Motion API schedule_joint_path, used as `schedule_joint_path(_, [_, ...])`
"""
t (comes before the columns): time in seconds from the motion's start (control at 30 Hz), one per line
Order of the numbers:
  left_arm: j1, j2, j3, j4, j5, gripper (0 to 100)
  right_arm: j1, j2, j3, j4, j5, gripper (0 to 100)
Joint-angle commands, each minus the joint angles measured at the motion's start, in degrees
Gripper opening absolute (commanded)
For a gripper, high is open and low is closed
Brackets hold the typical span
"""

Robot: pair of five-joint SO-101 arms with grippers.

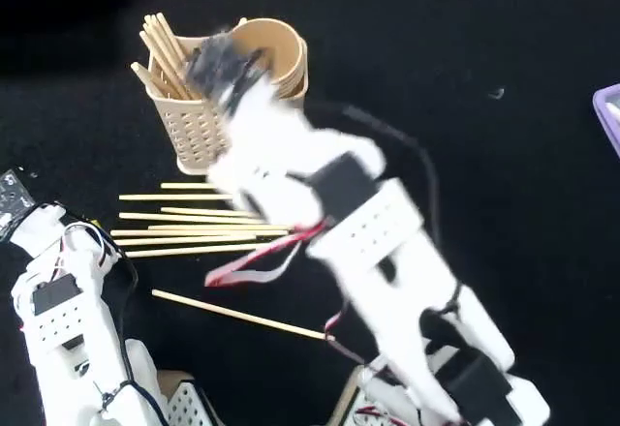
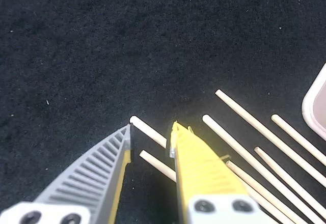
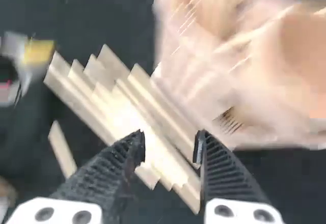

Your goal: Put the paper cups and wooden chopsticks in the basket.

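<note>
Basket, beige perforated plastic [image 1: 194, 131], upright at far left of black table [image 1: 504, 252]. Bundle of wooden chopsticks [image 1: 163, 50] sticks out of it. Stack of tan paper cups [image 1: 281, 48] at its right rim, lower part hidden by right arm. Right gripper [image 3: 168, 140] just in front of basket, black fingers moderately apart, nothing between; things under it hard to make out. Loose wooden chopsticks [image 1: 194, 225] flat on table near basket. Left gripper [image 2: 152, 129] narrowly apart, straddling one chopstick end [image 2: 145, 129]; contact unclear. Purple object [image 1: 608, 116] cut off at edge.

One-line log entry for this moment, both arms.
left gripper: open over loose chopsticks | right gripper: open at basket | paper cups: in basket
</note>
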Motion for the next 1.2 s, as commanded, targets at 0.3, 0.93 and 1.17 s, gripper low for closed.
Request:
schedule_joint_path(0.3, [0.04, -1.05, -0.48, -0.97, 0.18, 14, -15.38, -2.59, 42.24, -28.84, -0.09, 25.2])
schedule_joint_path(0.93, [-0.48, -1.05, -0.75, -0.97, 0.44, 14, -16.35, -1.19, 48.66, -35.16, 3.08, 16.9])
schedule_joint_path(1.17, [-3.30, -1.05, -1.19, -0.97, 0.70, 14, -16.18, 8.31, 43.65, -33.32, 4.84, 17.3])
